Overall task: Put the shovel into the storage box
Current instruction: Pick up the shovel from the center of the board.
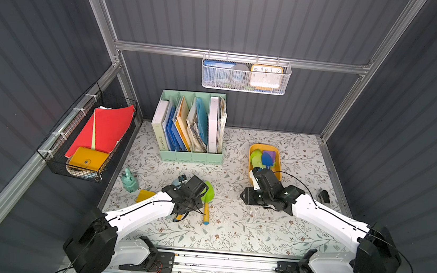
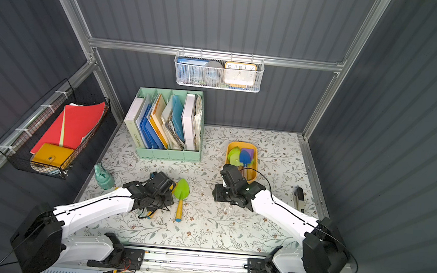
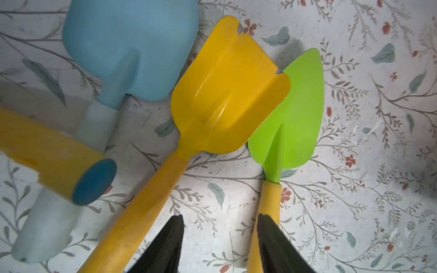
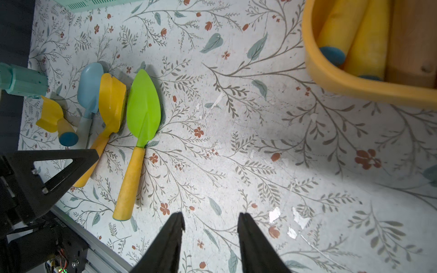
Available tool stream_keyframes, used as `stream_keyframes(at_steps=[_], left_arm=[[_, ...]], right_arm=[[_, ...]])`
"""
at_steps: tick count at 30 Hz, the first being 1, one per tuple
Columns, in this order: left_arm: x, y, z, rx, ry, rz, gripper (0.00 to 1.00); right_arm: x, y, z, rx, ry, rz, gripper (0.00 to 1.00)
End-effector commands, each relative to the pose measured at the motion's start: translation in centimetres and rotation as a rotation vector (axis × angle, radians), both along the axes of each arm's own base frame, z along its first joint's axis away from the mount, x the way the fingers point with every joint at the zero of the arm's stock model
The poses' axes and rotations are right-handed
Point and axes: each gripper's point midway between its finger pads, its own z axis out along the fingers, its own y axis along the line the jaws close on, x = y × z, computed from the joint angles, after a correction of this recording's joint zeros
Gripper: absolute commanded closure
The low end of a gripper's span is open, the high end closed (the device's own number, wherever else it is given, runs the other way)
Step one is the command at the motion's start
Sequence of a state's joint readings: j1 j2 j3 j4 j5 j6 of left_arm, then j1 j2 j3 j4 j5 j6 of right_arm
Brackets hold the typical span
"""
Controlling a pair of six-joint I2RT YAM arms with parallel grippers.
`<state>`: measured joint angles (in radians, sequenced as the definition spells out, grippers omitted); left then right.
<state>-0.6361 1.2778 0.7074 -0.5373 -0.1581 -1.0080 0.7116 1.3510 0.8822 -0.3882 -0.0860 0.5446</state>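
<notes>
Left gripper (image 3: 220, 218) is open and holds nothing: bare table lies between its jaws, the green shovel (image 3: 290, 113) has its handle right at one finger, partly hidden by it, and the yellow shovel (image 3: 227, 94) has its handle just outside the other. Closing here likely pinches air or knocks a handle aside, and the yellow blade lies close beside the green one, so lifting green may brush yellow. Right gripper (image 4: 210, 215) is open and empty, with the storage box (image 4: 331, 80) just beside it and well apart from the left gripper. Only the left wrist view shows the jaw gap, whereas the top views hide the jaws but show blades crowding the box.
</notes>
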Motion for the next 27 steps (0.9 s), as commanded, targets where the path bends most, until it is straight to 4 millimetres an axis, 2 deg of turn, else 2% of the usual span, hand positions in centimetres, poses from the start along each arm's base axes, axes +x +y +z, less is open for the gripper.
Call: stream_keyframes(at_steps=[1,7,12,21,27], left_arm=[[0.6,-1.3,0.1,-0.022,-0.002,-0.041,0.45],[0.0,-3.2,0.0,-0.031,0.004,-0.104,0.42],[-1.0,-4.7,-1.1,-0.007,0.039,-0.156,0.42],[-1.9,-5.3,-3.0,0.039,0.106,-0.201,0.43],[-2.6,-6.2,-3.7,0.079,0.136,-0.248,0.51]], right_arm=[[-0.2,0.1,-0.7,0.003,0.017,-0.012,0.56],[-0.3,0.1,-1.9,-0.005,0.038,-0.024,0.56],[-0.3,0.2,-2.3,-0.007,0.046,-0.03,0.56],[-0.4,0.1,-3.1,-0.017,0.059,-0.033,0.56],[-0.4,0.2,-3.4,-0.016,0.067,-0.038,0.56]])
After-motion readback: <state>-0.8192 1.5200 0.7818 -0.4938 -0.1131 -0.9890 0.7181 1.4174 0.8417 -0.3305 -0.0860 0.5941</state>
